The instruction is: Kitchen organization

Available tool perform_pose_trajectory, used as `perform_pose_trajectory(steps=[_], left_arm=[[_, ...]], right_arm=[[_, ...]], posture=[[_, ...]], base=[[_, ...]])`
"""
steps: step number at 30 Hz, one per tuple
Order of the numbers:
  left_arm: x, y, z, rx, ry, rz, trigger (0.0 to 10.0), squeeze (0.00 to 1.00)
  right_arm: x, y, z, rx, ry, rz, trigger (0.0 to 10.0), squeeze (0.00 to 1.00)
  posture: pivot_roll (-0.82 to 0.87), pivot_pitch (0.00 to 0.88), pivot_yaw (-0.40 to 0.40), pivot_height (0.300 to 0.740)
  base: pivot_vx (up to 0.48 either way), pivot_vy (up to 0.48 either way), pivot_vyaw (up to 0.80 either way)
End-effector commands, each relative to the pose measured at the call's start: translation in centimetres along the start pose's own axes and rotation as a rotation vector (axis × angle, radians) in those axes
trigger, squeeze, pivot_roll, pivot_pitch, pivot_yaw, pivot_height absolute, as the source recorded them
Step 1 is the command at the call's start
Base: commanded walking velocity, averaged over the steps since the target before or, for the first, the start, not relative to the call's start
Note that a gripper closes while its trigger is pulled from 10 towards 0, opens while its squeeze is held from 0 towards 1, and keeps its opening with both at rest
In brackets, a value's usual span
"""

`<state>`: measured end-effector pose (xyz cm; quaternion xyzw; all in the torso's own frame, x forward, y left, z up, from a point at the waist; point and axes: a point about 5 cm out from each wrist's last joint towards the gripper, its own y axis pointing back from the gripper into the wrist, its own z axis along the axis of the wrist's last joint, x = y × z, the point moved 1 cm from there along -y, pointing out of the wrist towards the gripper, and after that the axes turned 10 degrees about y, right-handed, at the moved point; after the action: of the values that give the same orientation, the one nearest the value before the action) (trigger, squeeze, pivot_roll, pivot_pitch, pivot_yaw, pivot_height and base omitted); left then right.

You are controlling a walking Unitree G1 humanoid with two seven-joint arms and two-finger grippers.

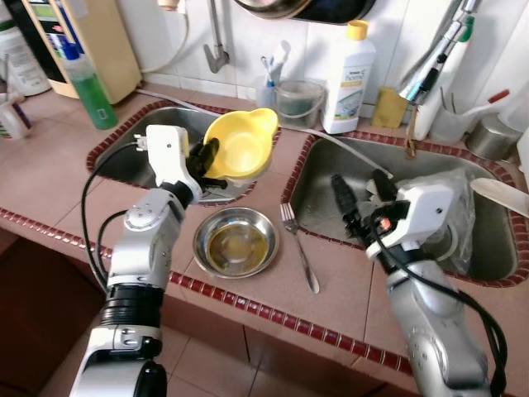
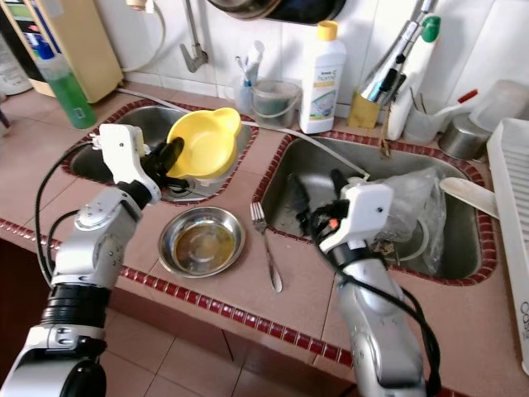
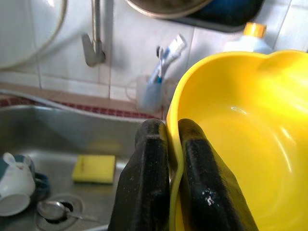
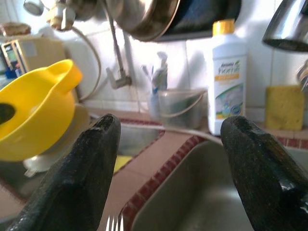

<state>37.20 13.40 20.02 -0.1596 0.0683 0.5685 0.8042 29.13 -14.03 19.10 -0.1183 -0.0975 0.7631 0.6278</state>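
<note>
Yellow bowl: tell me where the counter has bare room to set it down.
Bare tile lies left of the steel bowl, near the left arm, and right of the fork along the front edge. The left sink is crowded: cup, sponge. The right sink holds a bag.

Fingers (image 3: pixel 202 187) pinching yellow bowl (image 3: pixel 245 139) rim

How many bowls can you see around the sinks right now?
2: a yellow bowl held by the left gripper over the left sink, and a steel bowl on the counter. Others may be hidden.

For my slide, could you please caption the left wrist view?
Left gripper pinching the yellow bowl rim above the sink.
</note>
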Motion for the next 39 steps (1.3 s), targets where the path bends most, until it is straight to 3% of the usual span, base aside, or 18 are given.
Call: perform_pose_trajectory(steps=[1, 10, 26, 39], left_arm=[[-0.1, -0.2, 0.8, -0.048, -0.016, 0.001, 10.0, 0.0], [0.2, -0.5, 0.7, -0.054, 0.001, 0.033, 10.0, 0.0], [0.3, 0.7, -0.4, -0.044, 0.006, 0.041, 10.0, 0.0], [-0.2, 0.6, -0.8, -0.009, 0.025, 0.025, 10.0, 0.0]], right_arm=[[-0.2, -0.4, 0.1, -0.018, 0.004, -0.023, 10.0, 0.0], [-0.2, -1.3, 0.4, -0.066, 0.033, -0.045, 10.0, 0.0], [-0.3, -1.3, -1.3, -0.007, 0.079, -0.091, 10.0, 0.0], [0.3, -1.5, -1.8, 0.013, 0.096, -0.063, 10.0, 0.0]], posture=[[-0.05, 0.0, 0.019, 0.74], [-0.06, 0.0, 0.025, 0.74], [-0.05, 0.0, 0.024, 0.74], [-0.05, 0.0, 0.016, 0.74]], base=[[0.0, 0.0, 0.0], [0.0, 0.0, 0.0], [0.0, 0.0, 0.0], [0.0, 0.121, 0.0]])
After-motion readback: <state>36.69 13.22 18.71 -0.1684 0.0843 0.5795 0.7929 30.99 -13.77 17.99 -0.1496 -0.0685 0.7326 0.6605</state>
